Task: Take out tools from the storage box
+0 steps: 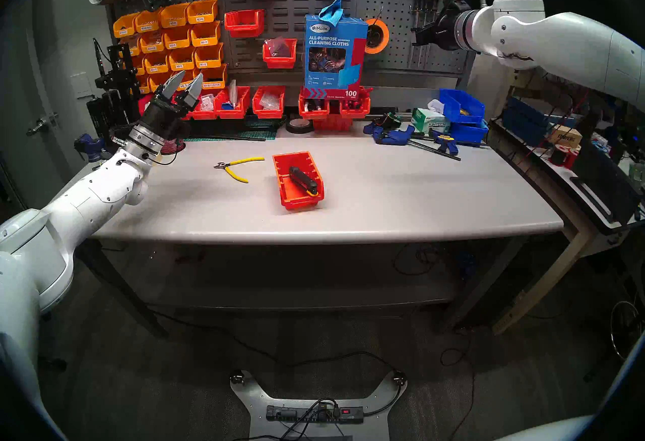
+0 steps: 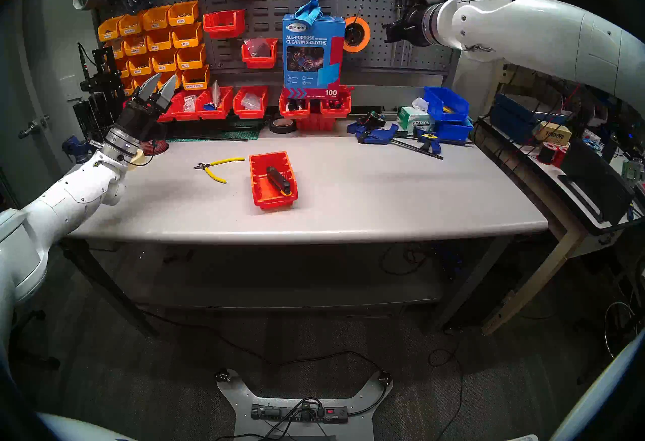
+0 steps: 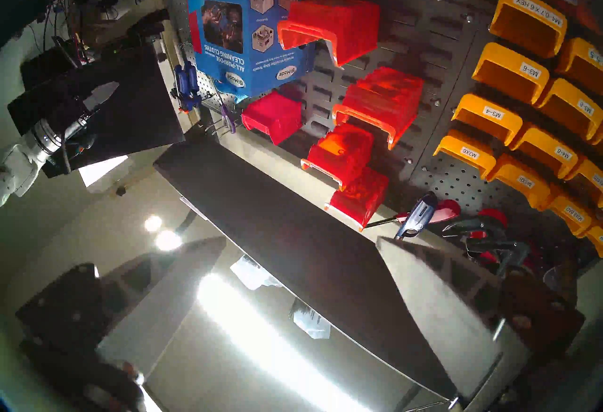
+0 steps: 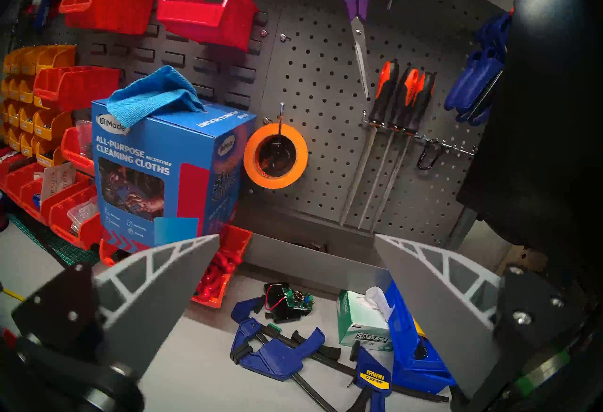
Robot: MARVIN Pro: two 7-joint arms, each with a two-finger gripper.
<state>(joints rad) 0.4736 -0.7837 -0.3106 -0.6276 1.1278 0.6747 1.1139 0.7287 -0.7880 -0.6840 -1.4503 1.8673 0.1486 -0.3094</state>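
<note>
On the grey table sits the red-orange storage box, a black knife-like tool lying inside it, while yellow-handled cutters rest just left of it. Both end effectors hang spread and empty: the left end effector tilted upward by the yellow bins, the right end effector level before the pegboard.

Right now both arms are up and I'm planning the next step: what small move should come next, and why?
Probably bring the open right gripper down and left toward the red storage box. The black tool still lies inside it, while the yellow-handled cutters already lie on the table. Neither gripper holds anything, and the right gripper is still high above the table.
</note>
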